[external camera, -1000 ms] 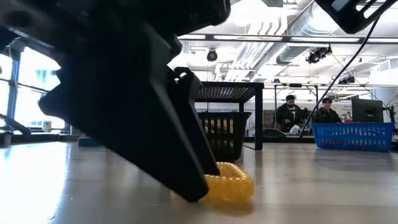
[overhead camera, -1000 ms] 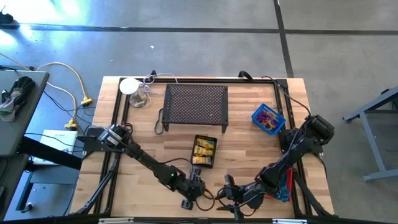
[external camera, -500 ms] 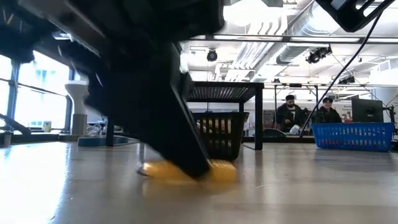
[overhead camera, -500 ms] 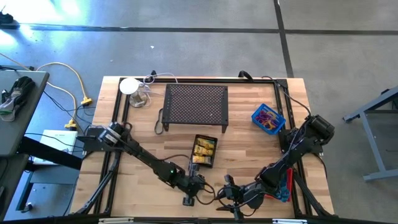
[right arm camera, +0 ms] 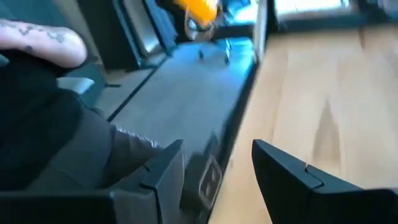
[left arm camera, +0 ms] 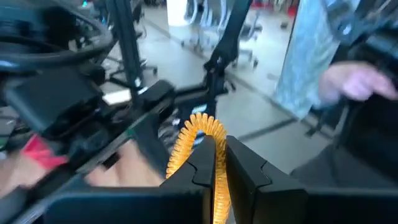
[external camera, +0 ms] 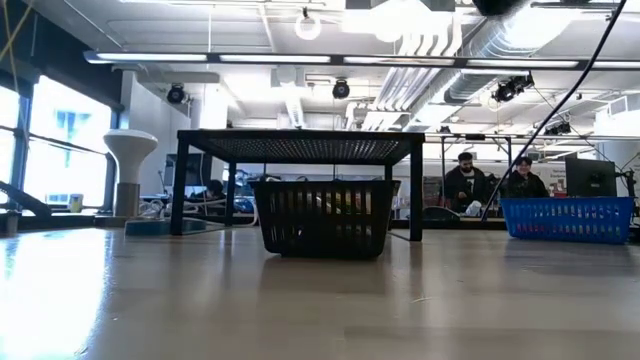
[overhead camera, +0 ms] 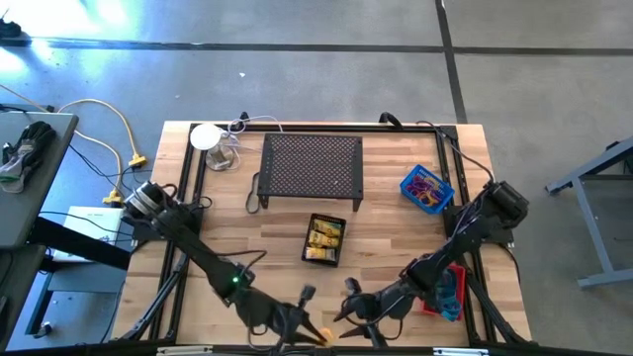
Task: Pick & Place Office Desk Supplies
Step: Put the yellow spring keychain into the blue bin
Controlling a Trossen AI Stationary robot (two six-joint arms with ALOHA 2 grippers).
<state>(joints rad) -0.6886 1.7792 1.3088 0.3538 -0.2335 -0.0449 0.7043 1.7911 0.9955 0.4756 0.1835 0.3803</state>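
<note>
My left gripper [left arm camera: 216, 163] is raised near the table's near edge [overhead camera: 318, 333], shut on a yellow coiled ring [left arm camera: 194, 127]. The ring also shows in the high view [overhead camera: 325, 334]. Just to its right, my right gripper [overhead camera: 344, 302] hangs open with nothing between its fingers [right arm camera: 217, 168]. A black mesh basket [overhead camera: 324, 240] holding yellow packets stands mid-table. A blue basket [overhead camera: 427, 190] with coloured items stands at the right. My left gripper pinches one side of the ring's coil [left arm camera: 217, 186] between its two fingers. The rest of the loop stands out past the fingertips. The fingers lie about level. The ring is lifted clear of the table.
The black perforated stand [overhead camera: 312, 168] is at the far middle, with the black basket [external camera: 320, 215] in front of it. A red basket [overhead camera: 450, 292] lies under my right arm. A person's hand [left arm camera: 357, 84] shows beyond the near edge.
My left gripper has taken hold of the yellow ring, which lay on the table. It has risen with it and tipped from pointing down to about level. It has also drifted toward the near edge. The ring is now clear of the table.
</note>
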